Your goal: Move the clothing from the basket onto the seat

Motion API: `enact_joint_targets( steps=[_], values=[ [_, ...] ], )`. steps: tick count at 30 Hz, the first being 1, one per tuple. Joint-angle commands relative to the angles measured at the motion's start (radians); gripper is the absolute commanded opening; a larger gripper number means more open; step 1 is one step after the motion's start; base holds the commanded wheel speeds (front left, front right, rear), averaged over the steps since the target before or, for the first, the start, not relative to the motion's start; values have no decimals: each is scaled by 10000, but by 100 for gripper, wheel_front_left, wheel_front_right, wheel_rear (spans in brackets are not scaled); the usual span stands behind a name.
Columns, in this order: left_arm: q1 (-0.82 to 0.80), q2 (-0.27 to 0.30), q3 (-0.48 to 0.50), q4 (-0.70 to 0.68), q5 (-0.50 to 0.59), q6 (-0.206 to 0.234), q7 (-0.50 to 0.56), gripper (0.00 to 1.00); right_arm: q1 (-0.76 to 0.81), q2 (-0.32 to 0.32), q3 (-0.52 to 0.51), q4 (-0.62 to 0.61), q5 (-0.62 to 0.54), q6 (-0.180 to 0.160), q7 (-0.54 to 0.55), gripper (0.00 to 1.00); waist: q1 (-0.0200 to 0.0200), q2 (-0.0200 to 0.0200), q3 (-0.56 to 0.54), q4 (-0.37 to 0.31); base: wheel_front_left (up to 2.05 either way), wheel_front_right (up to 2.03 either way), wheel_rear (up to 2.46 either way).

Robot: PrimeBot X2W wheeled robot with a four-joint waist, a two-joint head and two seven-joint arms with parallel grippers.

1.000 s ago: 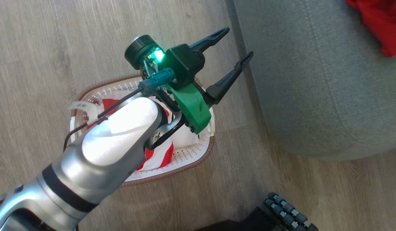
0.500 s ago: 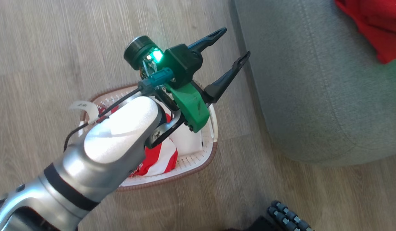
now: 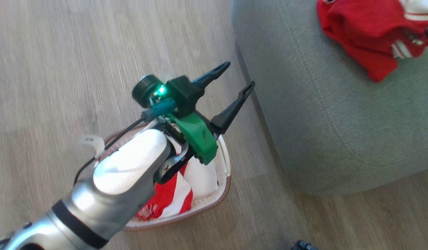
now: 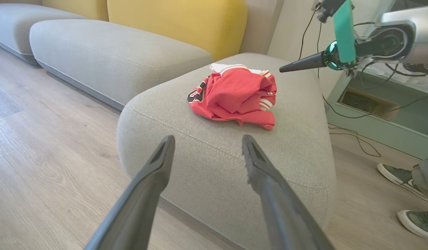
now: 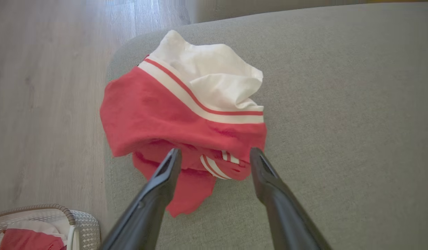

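The left gripper [image 3: 238, 74], two long dark fingers on a green and black wrist, hangs above the far end of the small oval white perforated plastic basket [image 3: 223, 163] with a brown woven rim. The basket stands on the pale wood-grain floor [image 3: 61, 69], near the large grey-green fabric upholstered seat [image 3: 338, 121]. The fingers are spread wide and grasp nothing; in the left wrist view they point at the seat's rounded corner. Inside the basket lies bunched red and white striped clothing [image 3: 172, 203], partly hidden by the silver forearm [image 3: 130, 166]. On top of the seat, well apart from the basket, rests a crumpled bright red sports garment [image 4: 234, 97] with white striped trim and a black-and-white marking at one edge (too folded to read). The right gripper [image 5: 215, 151] is over that garment, fingers parted and empty, their tips framing its near edge in the right wrist view. The left wrist view shows one of its fingers in the air just beside the fabric, not touching it. Behind the seat stands a yellow back cushion [image 4: 175, 24], and a person's grey-green shoes [image 4: 401, 177] are on the floor to the right of the seat in the left wrist view.
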Motion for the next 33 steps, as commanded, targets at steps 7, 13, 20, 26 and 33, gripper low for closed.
enact_joint_targets(
  steps=[7, 13, 20, 26, 33],
  values=[
    [360, 371, 706, -270, -336, 330, -425, 100, 629, -814, 288, -1257, 539, 71, -1028, 100, 0, 0, -1224, -41, 0, 0, 0],
    [790, 549, 906, -382, -549, 557, -587, 100, 998, -1309, 298, -2086, 648, 71, -1610, 100, 0, 0, -1903, 289, 0, 0, 0],
    [1411, 782, 1258, -559, -827, 921, -793, 100, 1997, -1815, -526, -3116, 509, 71, -2685, 100, 0, 0, -2621, 993, 0, 0, 0],
    [2033, 1078, 1645, -674, -1055, 1260, -929, 100, 3387, -1509, -1683, -3589, -115, 71, -3592, 100, 0, 0, -3037, 1541, 0, 0, 0],
    [2701, 1439, 2105, -882, -1211, 1612, -1028, 100, 5115, -442, -3088, -4200, -1079, 71, -4230, 100, 0, 0, -3296, 2032, 0, 0, 0]
  ],
)
